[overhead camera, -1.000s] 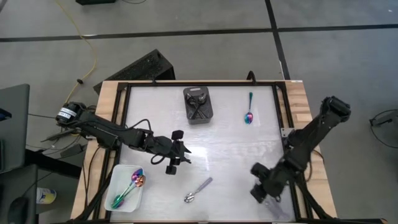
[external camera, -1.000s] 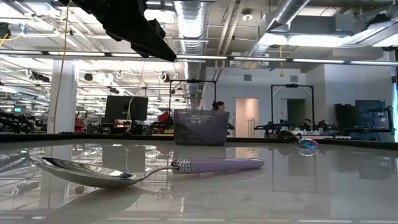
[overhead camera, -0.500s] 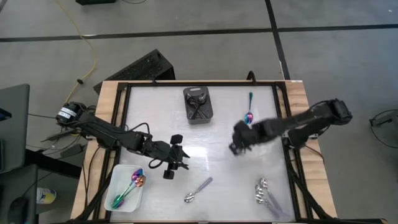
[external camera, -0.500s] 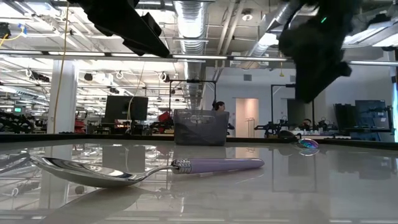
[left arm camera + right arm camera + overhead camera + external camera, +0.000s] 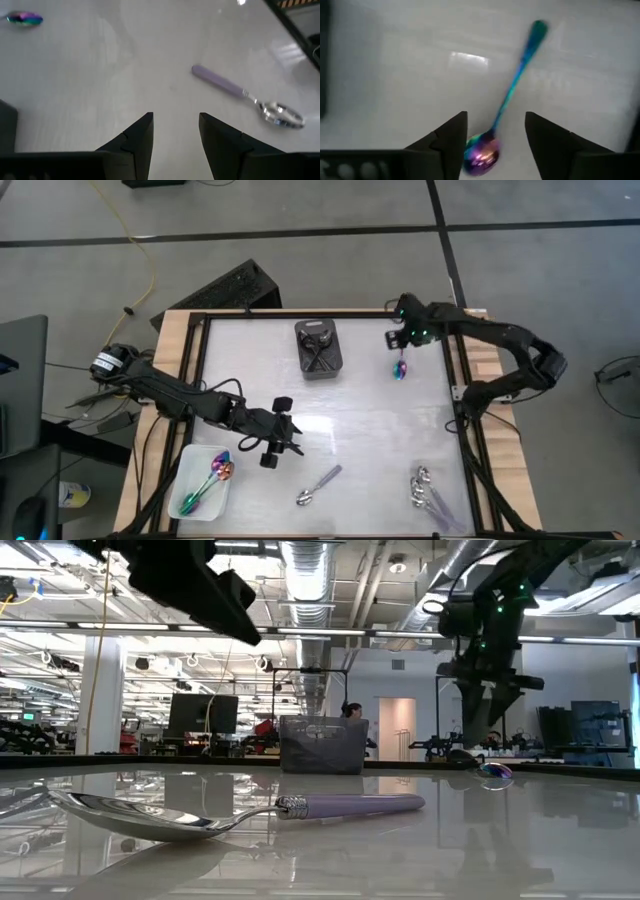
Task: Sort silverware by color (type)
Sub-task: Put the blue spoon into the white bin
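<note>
An iridescent rainbow spoon (image 5: 400, 365) lies flat on the table at the far right. My right gripper (image 5: 405, 338) hovers above it, open, and in the right wrist view its fingers (image 5: 495, 140) stand on either side of the spoon's bowl (image 5: 479, 159) without touching. A silver spoon with a lilac handle (image 5: 318, 486) lies near the front edge. My left gripper (image 5: 272, 442) hangs open over the table's middle left, and the silver spoon (image 5: 247, 95) lies ahead of its fingers (image 5: 175, 132).
A white tray (image 5: 190, 465) at the near left holds rainbow spoons. A black bin (image 5: 320, 348) at the far middle holds dark spoons. Several silver spoons (image 5: 430, 490) lie together at the near right. Bare table lies between these.
My right gripper has swung fast from the near right corner across to the far right and turned about. It now hangs over the rainbow spoon. The silver spoons at the near right show where it stood before.
</note>
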Controlling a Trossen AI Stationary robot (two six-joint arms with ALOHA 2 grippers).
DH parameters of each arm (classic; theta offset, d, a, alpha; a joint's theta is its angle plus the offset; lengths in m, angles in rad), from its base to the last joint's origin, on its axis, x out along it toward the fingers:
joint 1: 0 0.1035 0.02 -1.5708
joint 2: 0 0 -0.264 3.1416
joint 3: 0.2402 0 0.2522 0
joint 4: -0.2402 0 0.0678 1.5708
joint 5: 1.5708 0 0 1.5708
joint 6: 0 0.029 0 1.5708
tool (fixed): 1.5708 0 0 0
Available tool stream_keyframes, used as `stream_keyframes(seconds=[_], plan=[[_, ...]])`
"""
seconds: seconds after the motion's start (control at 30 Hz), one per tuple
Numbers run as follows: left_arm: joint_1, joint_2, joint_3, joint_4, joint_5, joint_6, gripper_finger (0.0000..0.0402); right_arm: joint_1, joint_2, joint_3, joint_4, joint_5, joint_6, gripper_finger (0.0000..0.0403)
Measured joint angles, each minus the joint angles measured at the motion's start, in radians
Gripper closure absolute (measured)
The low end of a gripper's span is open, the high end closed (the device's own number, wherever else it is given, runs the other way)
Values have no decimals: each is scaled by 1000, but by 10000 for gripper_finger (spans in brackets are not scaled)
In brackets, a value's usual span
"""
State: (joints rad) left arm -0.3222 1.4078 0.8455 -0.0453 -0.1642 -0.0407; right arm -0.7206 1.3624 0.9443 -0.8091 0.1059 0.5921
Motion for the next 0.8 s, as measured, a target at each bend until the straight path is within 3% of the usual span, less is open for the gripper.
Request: stream_keyframes(seconds=[0.1,0.23,0.53,0.8], plan=[[0,0,0,-50,-3,0,258,-65,0,0,4,-28,-24,156],[0,0,0,-109,-38,0,258,-68,0,-17,41,-35,-27,135],[0,0,0,-204,-69,21,258,-11,1,-129,99,-29,91,133],[0,0,0,-199,-71,69,258,46,1,-255,322,7,210,133]])
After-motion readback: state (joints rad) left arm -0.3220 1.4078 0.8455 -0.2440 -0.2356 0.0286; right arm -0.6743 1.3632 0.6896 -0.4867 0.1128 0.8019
